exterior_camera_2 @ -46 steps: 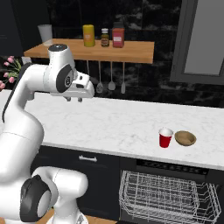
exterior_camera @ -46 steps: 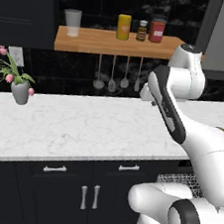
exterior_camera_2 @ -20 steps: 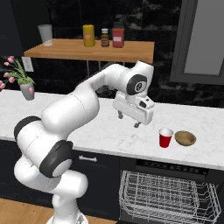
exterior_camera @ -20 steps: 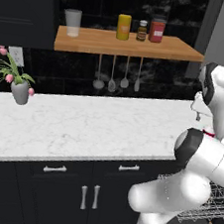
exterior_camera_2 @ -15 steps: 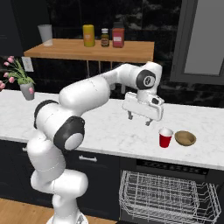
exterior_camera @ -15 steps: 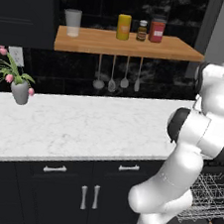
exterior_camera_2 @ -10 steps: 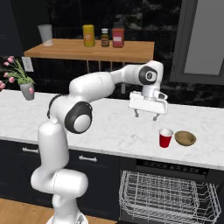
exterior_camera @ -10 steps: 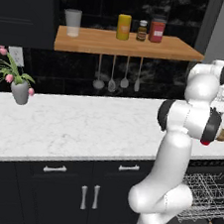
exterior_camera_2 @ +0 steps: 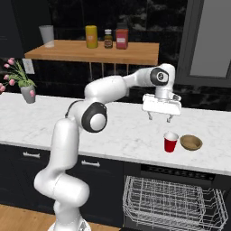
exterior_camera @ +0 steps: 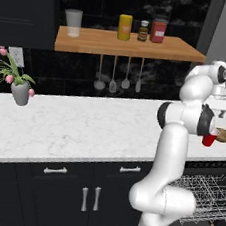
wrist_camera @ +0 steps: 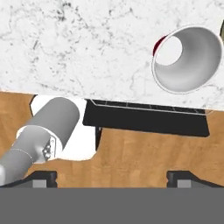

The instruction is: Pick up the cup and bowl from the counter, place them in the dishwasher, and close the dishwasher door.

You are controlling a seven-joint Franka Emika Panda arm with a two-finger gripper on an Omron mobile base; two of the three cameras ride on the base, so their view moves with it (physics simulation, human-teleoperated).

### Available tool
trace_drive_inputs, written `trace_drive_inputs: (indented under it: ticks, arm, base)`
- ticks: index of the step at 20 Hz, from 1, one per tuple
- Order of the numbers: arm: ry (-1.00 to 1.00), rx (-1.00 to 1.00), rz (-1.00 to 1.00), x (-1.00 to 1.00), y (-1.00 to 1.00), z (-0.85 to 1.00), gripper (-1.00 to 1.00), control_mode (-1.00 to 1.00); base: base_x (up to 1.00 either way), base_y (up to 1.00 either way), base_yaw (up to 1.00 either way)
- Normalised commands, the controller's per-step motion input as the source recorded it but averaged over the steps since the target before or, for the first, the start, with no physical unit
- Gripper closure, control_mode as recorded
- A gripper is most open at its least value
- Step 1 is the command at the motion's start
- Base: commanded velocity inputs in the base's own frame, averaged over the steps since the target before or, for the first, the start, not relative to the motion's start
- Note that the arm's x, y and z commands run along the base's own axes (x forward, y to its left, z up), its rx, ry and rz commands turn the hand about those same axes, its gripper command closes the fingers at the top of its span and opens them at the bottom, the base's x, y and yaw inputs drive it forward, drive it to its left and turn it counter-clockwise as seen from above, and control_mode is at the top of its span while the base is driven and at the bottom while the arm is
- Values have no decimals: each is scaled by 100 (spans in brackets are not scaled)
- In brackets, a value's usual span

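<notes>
End effector hangs above the tabletop, its two fingers spread wide and pointing down, with nothing between them. Just below it and slightly toward the front edge stands the red cup, upright, its white inside showing from above in the hand view. Touching nothing, the tan bowl sits just beside the cup, on the side nearer the tabletop's right end; both are close to the front edge. Under that stretch of edge the dishwasher stands with its door down and its grey wire rack pulled out. A vase of pink flowers stands near the far left end.
</notes>
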Motion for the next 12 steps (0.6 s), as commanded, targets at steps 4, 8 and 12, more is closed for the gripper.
trace_drive_inputs:
  ticks: [4,8,12]
  arm:
    - [0,0,-31,22,-2,-19,-100,-100]
    - [0,-3,-25,74,0,-10,-100,-100]
    - [0,-8,-20,55,0,-4,-100,-100]
  base:
    - [0,0,0]
    - [0,0,0]
    - [0,0,0]
